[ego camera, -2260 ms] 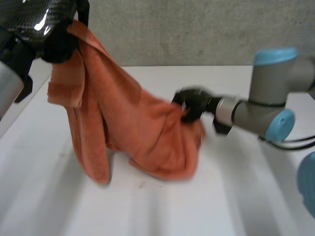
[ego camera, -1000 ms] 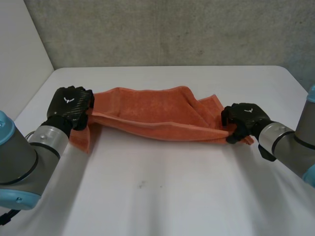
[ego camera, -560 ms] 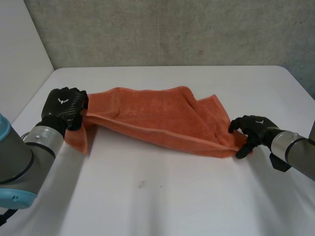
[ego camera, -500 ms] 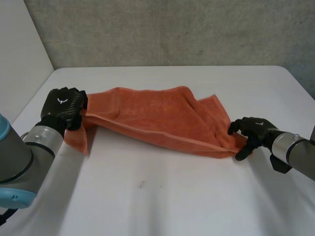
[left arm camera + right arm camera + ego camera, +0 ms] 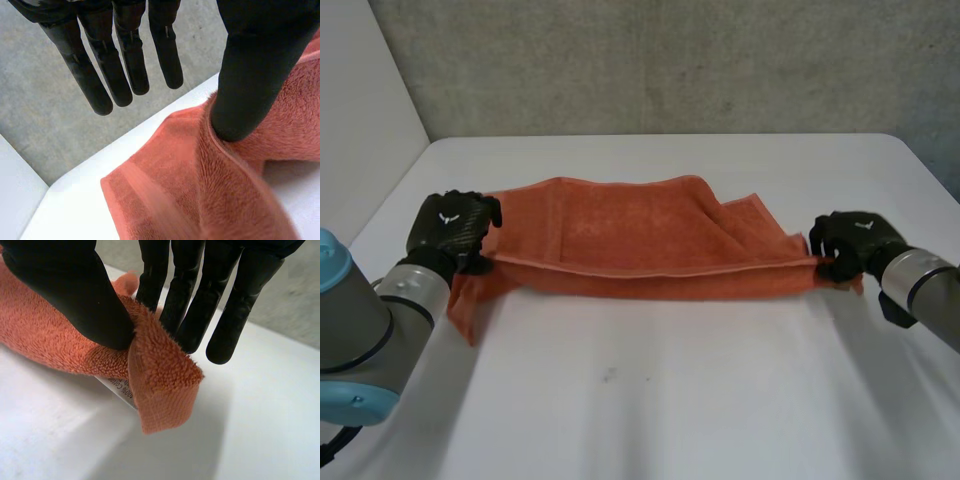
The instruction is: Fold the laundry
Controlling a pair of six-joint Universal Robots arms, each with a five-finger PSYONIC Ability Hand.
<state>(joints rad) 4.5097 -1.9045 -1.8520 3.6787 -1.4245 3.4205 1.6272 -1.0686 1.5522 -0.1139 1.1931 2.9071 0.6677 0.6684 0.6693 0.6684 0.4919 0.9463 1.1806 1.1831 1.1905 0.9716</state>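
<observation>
an orange towel (image 5: 640,245) lies stretched in a long band across the middle of the white table (image 5: 650,400), running from 9 o'clock to 3 o'clock in the head view, with a folded flap bunched toward its 2 o'clock side and a grey wall (image 5: 670,60) behind at 12 o'clock. the left hand (image 5: 450,228) sits on the 9 o'clock end, where a loose corner of cloth droops toward 7 o'clock. in the left wrist view its fingers (image 5: 100,75) are straight and spread clear of the cloth, while the thumb (image 5: 250,75) alone presses its tip down on a raised fold of the towel's edge. the right hand (image 5: 855,242) is at the 3 o'clock end. in the right wrist view it pinches the towel's corner between thumb and straight fingers, the corner folded over past the fingertips, and a white label (image 5: 117,387) peeks out beneath the thumb.
</observation>
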